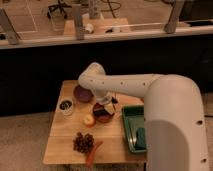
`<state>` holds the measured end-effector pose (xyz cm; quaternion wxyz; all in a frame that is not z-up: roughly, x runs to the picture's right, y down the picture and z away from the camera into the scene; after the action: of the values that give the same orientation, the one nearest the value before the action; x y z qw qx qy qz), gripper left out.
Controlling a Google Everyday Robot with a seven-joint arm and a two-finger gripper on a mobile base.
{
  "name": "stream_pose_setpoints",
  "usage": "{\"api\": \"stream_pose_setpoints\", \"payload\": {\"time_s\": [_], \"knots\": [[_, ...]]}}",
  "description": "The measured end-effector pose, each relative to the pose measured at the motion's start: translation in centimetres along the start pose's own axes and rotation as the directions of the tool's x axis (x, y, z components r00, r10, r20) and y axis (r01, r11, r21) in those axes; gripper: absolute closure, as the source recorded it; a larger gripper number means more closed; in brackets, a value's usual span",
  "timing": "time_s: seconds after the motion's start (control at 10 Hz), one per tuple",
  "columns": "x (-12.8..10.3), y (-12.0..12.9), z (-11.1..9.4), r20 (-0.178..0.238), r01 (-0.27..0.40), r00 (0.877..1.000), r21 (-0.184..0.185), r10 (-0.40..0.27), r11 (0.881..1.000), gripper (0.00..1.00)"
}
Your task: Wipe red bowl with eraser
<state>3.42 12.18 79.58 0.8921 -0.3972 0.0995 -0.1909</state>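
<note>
The red bowl (101, 114) sits on the wooden table (60, 150), just right of its middle and in front of the dark purple bowl (82, 93). My gripper (108, 106) hangs over the red bowl's far right rim, at or inside the bowl, at the end of the white arm that reaches in from the right. A small dark shape beside the gripper may be the eraser, but I cannot make it out for certain. The gripper hides part of the bowl's inside.
A small cup (66, 105) stands left of the bowls. A yellow-orange fruit (89, 120) touches the red bowl's left front. Grapes (83, 142) and a red-orange vegetable (93, 152) lie near the front edge. A green tray (131, 120) holds a green sponge (140, 138) at the right.
</note>
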Motion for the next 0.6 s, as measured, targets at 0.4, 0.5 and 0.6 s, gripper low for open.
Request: {"api": "stream_pose_setpoints", "payload": {"time_s": [0.4, 0.5, 0.6], "knots": [[1.3, 2.5, 0.6, 0.006, 0.015, 1.0, -0.014, -0.015, 1.0, 1.0], [2.0, 2.6, 0.8, 0.001, 0.005, 1.0, -0.017, -0.005, 1.0, 1.0], [2.8, 2.3, 1.1, -0.007, -0.009, 1.0, -0.02, 0.009, 1.0, 1.0]]}}
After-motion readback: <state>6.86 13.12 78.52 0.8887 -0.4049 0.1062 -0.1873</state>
